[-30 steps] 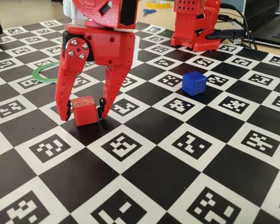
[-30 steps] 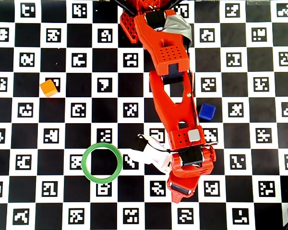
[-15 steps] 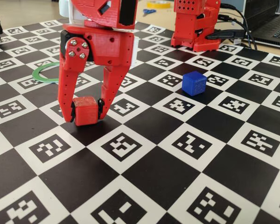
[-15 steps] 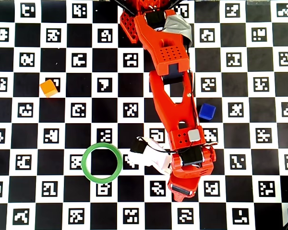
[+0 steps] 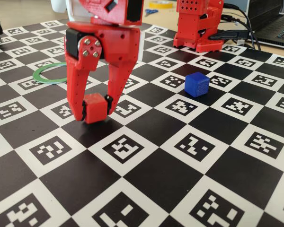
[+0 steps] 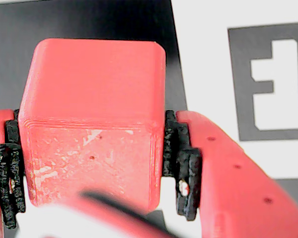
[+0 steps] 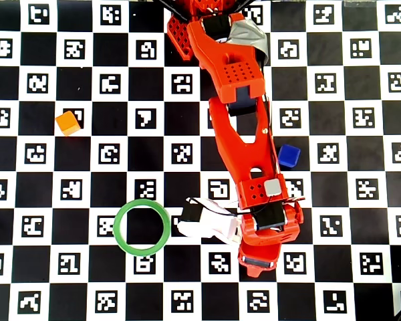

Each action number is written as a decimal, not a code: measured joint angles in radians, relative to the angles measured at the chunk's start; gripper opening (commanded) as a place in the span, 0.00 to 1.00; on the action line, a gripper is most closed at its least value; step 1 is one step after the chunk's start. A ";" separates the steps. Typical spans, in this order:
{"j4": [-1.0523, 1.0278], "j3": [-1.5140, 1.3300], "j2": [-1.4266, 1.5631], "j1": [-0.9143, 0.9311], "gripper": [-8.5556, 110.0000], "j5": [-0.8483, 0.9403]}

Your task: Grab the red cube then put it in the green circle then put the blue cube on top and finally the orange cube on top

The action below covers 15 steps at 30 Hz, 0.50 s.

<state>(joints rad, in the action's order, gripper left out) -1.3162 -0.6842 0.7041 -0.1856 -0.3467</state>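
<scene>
Jaws clamped on the red cube [image 5: 95, 108] at left-centre of the fixed view, gripper [image 5: 94, 109] squeezing opposite faces, likely for carrying to the green ring [image 5: 49, 73] at upper left; overhead view hides the cube under the arm; whether it clears the board [image 5: 189, 165] is unclear.

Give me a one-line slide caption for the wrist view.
Close-up: the tool clamps the red cube between its black-padded fingers above the checkered marker mat.
</scene>
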 measured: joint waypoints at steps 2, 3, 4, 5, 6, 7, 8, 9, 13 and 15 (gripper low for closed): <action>0.000 -0.057 0.066 0.000 0.08 0.037; 0.000 -0.089 0.101 0.000 0.08 0.060; 0.000 -0.120 0.137 0.000 0.08 0.083; 0.000 -0.156 0.176 0.000 0.08 0.107; 0.000 -0.192 0.215 0.002 0.08 0.135; 0.000 -0.227 0.253 0.006 0.08 0.160; 0.000 -0.265 0.293 0.011 0.08 0.187; 0.000 -0.304 0.334 0.018 0.08 0.213; 0.000 -0.456 0.497 0.063 0.08 0.334; 0.000 -0.531 0.580 0.089 0.08 0.400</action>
<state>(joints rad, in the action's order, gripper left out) -1.3162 -1.2149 1.2839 -0.0966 0.0537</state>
